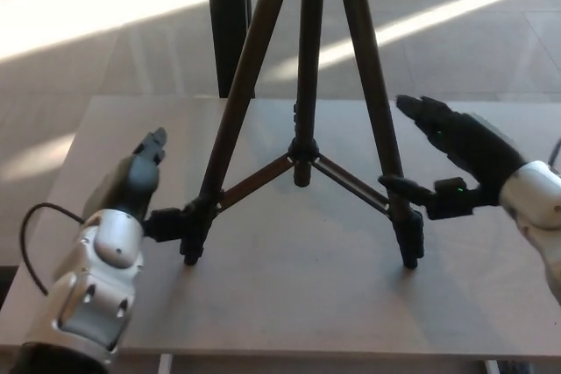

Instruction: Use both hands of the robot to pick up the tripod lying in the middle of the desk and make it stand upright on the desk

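Black fingers on the left hand (131, 183) are spreading apart and holding nothing, with the thumb tip lying just beside the lower end of the tripod's (302, 142) left leg (230, 116); whether it is touching cannot be told. Opposite, the right hand (460, 159) is likewise standing open and empty, its upper fingers pointing toward the right leg (375, 102) and its thumb reaching to just beside the leg's lower section. Both hands are flanking the legs rather than gripping them, having let go and now drawing away. Between them, the tripod is standing upright near the middle of the grey desk (289, 304), legs splayed and braced by the centre struts (302, 164), both front feet resting on the surface. Its top is running out of view above. Upright placement is appearing complete; what is remaining is a clear withdrawal of both hands without nudging a leg.
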{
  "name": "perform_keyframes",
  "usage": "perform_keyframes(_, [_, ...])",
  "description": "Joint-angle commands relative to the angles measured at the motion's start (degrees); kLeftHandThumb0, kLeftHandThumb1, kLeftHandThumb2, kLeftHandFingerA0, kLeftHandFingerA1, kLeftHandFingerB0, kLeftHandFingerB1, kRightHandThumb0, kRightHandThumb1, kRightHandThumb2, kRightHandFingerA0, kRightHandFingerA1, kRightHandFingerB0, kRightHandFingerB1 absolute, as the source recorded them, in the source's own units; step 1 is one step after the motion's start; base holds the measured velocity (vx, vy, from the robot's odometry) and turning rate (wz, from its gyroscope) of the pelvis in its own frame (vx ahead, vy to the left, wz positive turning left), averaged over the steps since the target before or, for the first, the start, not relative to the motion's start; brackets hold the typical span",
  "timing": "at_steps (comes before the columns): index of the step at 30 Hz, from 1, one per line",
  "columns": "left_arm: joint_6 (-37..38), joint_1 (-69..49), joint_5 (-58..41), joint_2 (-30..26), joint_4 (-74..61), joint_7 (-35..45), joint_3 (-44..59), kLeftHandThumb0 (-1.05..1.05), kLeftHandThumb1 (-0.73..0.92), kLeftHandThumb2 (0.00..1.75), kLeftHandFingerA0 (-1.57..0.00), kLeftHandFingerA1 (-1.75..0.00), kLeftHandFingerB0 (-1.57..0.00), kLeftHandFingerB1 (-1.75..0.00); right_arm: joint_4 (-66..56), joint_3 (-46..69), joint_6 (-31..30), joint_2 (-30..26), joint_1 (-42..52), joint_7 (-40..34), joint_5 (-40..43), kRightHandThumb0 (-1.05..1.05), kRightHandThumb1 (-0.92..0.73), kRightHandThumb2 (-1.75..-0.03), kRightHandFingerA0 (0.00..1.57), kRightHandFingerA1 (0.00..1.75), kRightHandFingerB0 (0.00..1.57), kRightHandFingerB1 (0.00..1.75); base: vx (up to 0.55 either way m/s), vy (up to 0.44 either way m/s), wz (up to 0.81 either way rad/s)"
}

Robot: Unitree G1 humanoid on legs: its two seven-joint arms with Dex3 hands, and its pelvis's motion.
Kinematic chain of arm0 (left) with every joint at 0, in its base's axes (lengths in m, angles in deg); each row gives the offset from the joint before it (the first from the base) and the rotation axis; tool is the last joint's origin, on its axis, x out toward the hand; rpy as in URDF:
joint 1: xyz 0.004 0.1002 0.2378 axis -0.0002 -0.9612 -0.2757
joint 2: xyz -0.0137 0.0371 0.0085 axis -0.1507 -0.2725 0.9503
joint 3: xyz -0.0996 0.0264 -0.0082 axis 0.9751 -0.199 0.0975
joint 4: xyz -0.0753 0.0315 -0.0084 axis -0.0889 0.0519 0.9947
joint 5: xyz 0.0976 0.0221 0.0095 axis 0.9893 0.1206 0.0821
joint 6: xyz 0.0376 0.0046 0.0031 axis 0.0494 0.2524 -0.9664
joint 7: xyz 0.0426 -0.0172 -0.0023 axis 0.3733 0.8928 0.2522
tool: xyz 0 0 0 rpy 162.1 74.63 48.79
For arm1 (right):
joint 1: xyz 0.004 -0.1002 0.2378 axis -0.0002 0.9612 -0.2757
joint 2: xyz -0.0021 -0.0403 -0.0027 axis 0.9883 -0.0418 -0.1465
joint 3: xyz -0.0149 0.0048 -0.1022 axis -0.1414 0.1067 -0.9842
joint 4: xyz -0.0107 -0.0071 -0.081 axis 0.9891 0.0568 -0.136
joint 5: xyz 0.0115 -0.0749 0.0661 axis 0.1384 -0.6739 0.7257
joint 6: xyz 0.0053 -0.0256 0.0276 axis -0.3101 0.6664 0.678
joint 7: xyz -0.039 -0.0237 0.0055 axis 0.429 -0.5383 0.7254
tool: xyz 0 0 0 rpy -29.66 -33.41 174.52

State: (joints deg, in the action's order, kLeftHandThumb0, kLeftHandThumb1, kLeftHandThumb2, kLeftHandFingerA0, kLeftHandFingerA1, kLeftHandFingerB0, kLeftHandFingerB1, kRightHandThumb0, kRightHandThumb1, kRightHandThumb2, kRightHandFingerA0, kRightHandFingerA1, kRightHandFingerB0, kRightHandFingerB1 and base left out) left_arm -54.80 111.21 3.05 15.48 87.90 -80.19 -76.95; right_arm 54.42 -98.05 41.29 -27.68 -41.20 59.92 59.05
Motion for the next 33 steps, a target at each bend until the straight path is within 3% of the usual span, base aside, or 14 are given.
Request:
perform_keyframes(1, [0.6, -4.9, -8.0, -4.1, -8.4, 6.4, 6.9, -1.05, 0.6, 0.87, 0.0, 0.0, 0.0, 0.0, -7.7, 7.4, -0.5, -5.5, 9.4, 5.4, 4.4, -1.05, -0.65, -0.64, 0.0, 0.0, 0.0, 0.0, 0.0, 0.0, 0.0])
perform_keyframes(5, [-2.6, -13.8, -14.2, -9.6, -23.6, 12.9, 17.3, -1.0, 0.77, 0.66, 0.0, 0.0, 0.0, 0.0, -12.8, 19.3, 1.3, -10.6, 20.3, 7.4, 7.4, -1.05, -0.65, -0.61, 0.0, 0.0, 0.0, 0.0, 0.0, 0.0, 0.0])
perform_keyframes(6, [-2.4, -15.7, -16.2, -10.2, -25.4, 14.2, 19.9, -0.99, 0.62, 0.84, 0.0, 0.0, 0.0, 0.0, -13.5, 21.3, 1.8, -11.8, 21.9, 7.6, 7.3, -1.05, -0.67, -0.62, 0.0, 0.0, 0.0, 0.0, 0.0, 0.0, 0.0])
perform_keyframes(7, [-2.6, -17.5, -17.4, -10.9, -26.8, 15.3, 21.7, -1.01, 0.75, 0.62, 0.0, 0.0, 0.0, 0.0, -13.9, 22.5, 2.2, -13.0, 23.1, 7.6, 6.7, -1.05, -0.68, -0.63, 0.0, 0.0, 0.0, 0.0, 0.0, 0.0, 0.0])
perform_keyframes(9, [-2.0, -22.0, -19.8, -12.7, -29.7, 18.2, 25.6, -0.96, 0.64, 0.83, 0.0, 0.0, 0.0, 0.0, -14.7, 25.7, 3.0, -15.0, 26.0, 7.5, 5.8, -1.05, -0.69, -0.63, 0.0, 0.0, 0.0, 0.0, 0.0, 0.0, 0.0])
perform_keyframes(14, [4.8, -39.8, -26.1, -16.1, -29.7, 27.4, 38.6, -0.95, 0.77, 0.64, 0.0, 0.0, 0.0, 0.0, -11.9, 47.1, 4.7, -14.0, 35.8, 11.9, 15.5, -1.05, -0.66, -0.63, 0.0, 0.0, 0.0, 0.0, 0.0, 0.0, 0.0])
perform_keyframes(15, [4.0, -43.4, -28.2, -15.7, -28.9, 29.0, 42.3, -0.91, 0.77, 0.63, 0.0, 0.0, 0.0, 0.0, -11.0, 52.2, 4.4, -13.8, 38.1, 12.4, 16.7, -1.05, -0.58, -1.02, 0.0, 0.21, 0.0, 0.0, 0.0, 0.0, 0.0])
perform_keyframes(17, [2.3, -46.4, -30.8, -15.1, -28.2, 30.5, 46.0, -0.91, 0.77, 0.63, 0.0, 0.0, 0.0, 0.0, -10.4, 56.9, 3.6, -13.3, 40.0, 12.7, 18.2, -1.05, -0.58, -1.02, 0.0, 0.21, 0.0, 0.0, 0.0, 0.0, 0.0])
perform_keyframes(19, [4.5, -50.0, -33.4, -12.4, -24.0, 29.6, 51.7, -0.89, 0.81, 0.64, 0.0, 0.0, 0.0, 0.0, -8.2, 63.7, 4.9, -13.2, 43.9, 13.2, 19.0, -1.04, -0.53, -0.83, 0.0, 0.0, 0.0, 0.02, 0.0, 0.0, 0.0])
perform_keyframes(20, [2.3, -50.8, -35.3, -11.4, -21.9, 28.9, 55.1, -1.05, 0.72, 1.06, 0.0, -0.13, 0.0, -0.01, -4.9, 66.8, 7.3, -13.3, 45.0, 12.9, 19.6, -1.05, -0.59, -1.0, 0.0, 0.23, 0.0, 0.04, 0.0, 0.0, 0.0])
perform_keyframes(21, [2.4, -51.1, -38.0, -10.4, -18.9, 28.6, 58.8, -0.8, 0.77, 0.8, 0.0, 0.0, 0.0, 0.0, -2.9, 69.1, 7.4, -13.9, 46.6, 11.7, 18.4, -1.05, -0.59, -1.02, 0.0, 0.2, 0.0, 0.07, 0.0, 0.0, 0.0])
perform_keyframes(22, [5.2, -50.9, -41.1, -10.1, -8.1, 26.1, 65.8, -1.01, 0.74, 1.07, 0.0, -0.09, 0.0, 0.0, 0.2, 75.4, 8.8, -11.6, 48.8, 4.4, 17.1, -0.96, -0.58, -0.96, 0.0, 0.19, 0.02, 0.12, 0.0, 0.0, 0.0])
perform_keyframes(28, [20.4, -48.7, -43.1, -14.0, 24.8, 20.7, 72.9, -0.95, 0.74, 1.02, 0.0, -0.1, 0.0, 0.0, 9.3, 83.5, 13.6, -6.8, 51.2, -8.5, 17.5, -0.9, -0.61, -0.91, 0.0, 0.19, 0.08, 0.12, 0.0, 0.0, 0.0])
perform_keyframes(33, [18.8, -48.7, -42.0, -15.8, 46.0, 8.5, 73.1, -0.82, 0.68, 1.02, 0.0, -0.19, -0.04, -0.18, 30.7, 82.8, 23.3, -5.5, 50.1, -15.3, 20.9, -1.02, -0.62, -0.95, 0.0, 0.17, 0.16, 0.08, 0.0, 0.0, 0.0])
